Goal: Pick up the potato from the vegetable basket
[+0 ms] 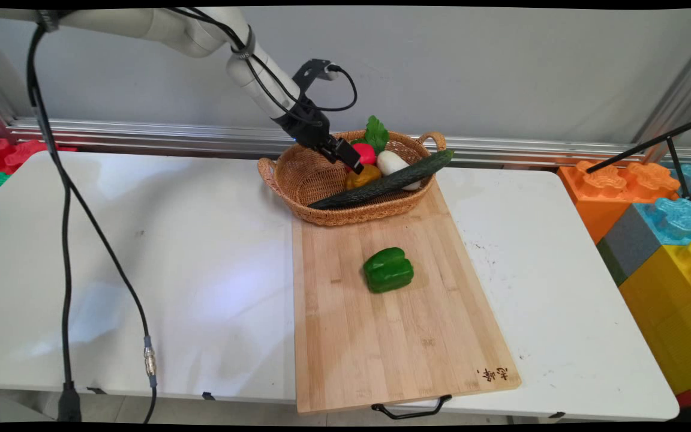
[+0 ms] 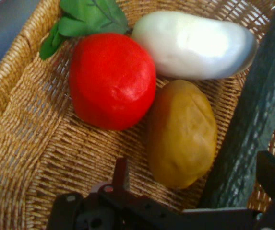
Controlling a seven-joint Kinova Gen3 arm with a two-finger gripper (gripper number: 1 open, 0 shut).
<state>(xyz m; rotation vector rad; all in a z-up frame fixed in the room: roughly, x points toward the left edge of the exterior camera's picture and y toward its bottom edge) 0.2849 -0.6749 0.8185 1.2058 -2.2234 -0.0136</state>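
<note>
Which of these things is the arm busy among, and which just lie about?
At the open gripper: basket, red tomato, brown potato, white vegetable, cucumber, green leaf.
Lying apart: green pepper, cutting board, big toy blocks.

Gripper (image 1: pixel 350 159) reaching into wicker basket (image 1: pixel 297 180) at far end of cutting board (image 1: pixel 381 336), beside red tomato (image 1: pixel 367 153); green pepper (image 1: pixel 388 270) nearer, mid-board.

White table (image 1: pixel 141 252) under bamboo cutting board (image 1: pixel 381 324)
</note>
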